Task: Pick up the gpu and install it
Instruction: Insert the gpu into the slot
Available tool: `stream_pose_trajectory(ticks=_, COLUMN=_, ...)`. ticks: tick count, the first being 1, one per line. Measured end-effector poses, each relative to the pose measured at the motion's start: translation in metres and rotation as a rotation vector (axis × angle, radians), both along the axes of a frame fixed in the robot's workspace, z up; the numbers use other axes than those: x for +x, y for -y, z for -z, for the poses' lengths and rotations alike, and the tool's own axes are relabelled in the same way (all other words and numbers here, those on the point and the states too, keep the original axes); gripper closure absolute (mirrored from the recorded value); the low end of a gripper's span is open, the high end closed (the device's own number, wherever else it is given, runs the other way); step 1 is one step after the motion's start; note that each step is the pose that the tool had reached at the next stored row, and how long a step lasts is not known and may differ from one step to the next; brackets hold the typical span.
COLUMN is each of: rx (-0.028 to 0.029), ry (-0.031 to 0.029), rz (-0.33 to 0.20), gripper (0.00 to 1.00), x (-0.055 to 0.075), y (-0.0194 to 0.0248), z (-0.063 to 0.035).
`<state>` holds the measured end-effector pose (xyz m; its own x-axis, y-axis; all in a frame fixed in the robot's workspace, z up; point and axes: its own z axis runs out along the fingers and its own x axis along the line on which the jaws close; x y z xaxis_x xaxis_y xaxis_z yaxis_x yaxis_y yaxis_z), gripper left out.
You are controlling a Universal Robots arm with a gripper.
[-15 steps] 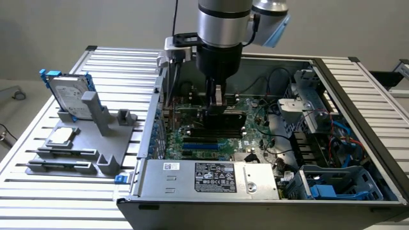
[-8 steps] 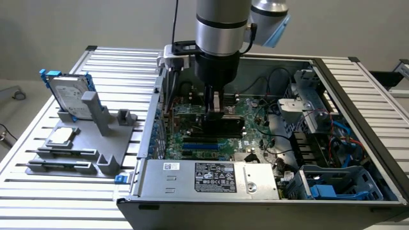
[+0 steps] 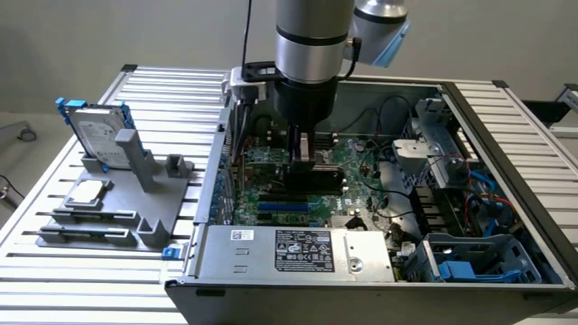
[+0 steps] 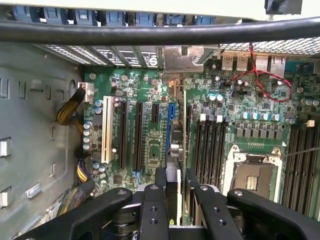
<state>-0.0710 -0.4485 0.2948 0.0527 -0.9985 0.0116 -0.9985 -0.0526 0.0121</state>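
Observation:
My gripper (image 3: 302, 150) reaches down into the open computer case (image 3: 505, 135), over the green motherboard (image 3: 361, 183). It is shut on the gpu (image 3: 313, 177), which stands on edge, its black cooler low against the board. In the wrist view the two black fingers (image 4: 161, 186) clamp the gpu (image 4: 178, 150) edge-on. The card runs along the blue expansion slot (image 4: 170, 122), and its silver bracket (image 4: 182, 59) lies at the case's rear wall. Whether the card is seated in the slot, I cannot tell.
To the exterior view's left of the case, a grey fixture (image 3: 135, 223) holds a silver hard drive with blue rails (image 3: 95, 132) and a small square chip (image 3: 88, 193). Inside the case are the power supply (image 3: 298, 250), a blue drive cage (image 3: 478, 261), the empty CPU socket (image 4: 252, 177) and yellow cables (image 4: 70, 107).

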Motion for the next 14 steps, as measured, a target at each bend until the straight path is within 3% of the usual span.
stream_pose_trajectory(ticks=14, rx=-0.0001, ry=-0.0008, rz=0.038, gripper=0.74, x=-0.008, y=0.0018, z=0.0172)
